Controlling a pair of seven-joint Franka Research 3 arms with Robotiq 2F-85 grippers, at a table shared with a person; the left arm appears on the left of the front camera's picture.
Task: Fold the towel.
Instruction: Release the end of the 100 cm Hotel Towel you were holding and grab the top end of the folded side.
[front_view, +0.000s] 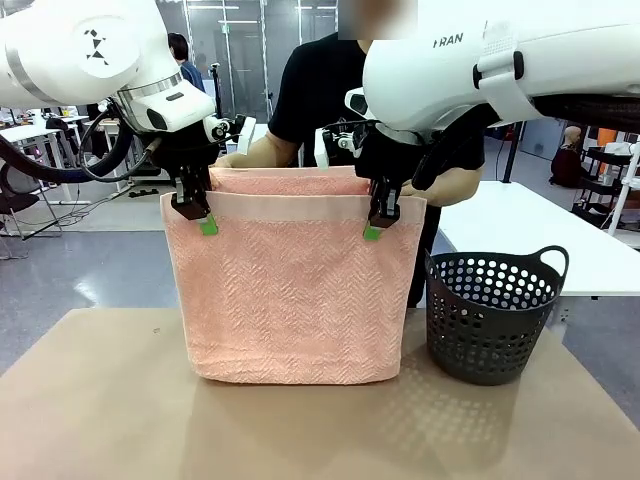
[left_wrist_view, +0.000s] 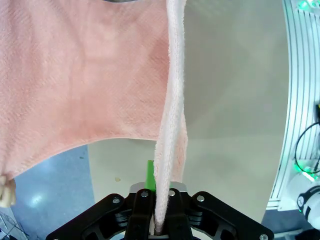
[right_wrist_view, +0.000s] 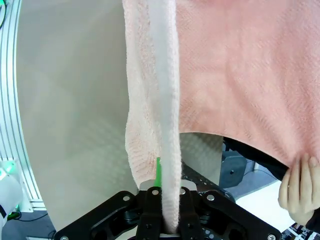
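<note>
The salmon-pink towel (front_view: 295, 300) hangs upright above the brown table, its lower fold touching the tabletop. My left gripper (front_view: 205, 220) is shut on its near top-left corner, and my right gripper (front_view: 375, 226) is shut on the near top-right corner. A person behind holds the far edge up with both hands. In the left wrist view the towel's edge (left_wrist_view: 170, 150) runs straight up from between my pinched fingers. The right wrist view shows the towel's edge (right_wrist_view: 160, 125) clamped the same way, with a person's hand (right_wrist_view: 299, 192) at the lower right.
A dark perforated basket (front_view: 495, 310) stands on the table to the right of the towel. The brown table (front_view: 120, 410) has free room at the front and left. A white table (front_view: 530, 235) lies behind on the right.
</note>
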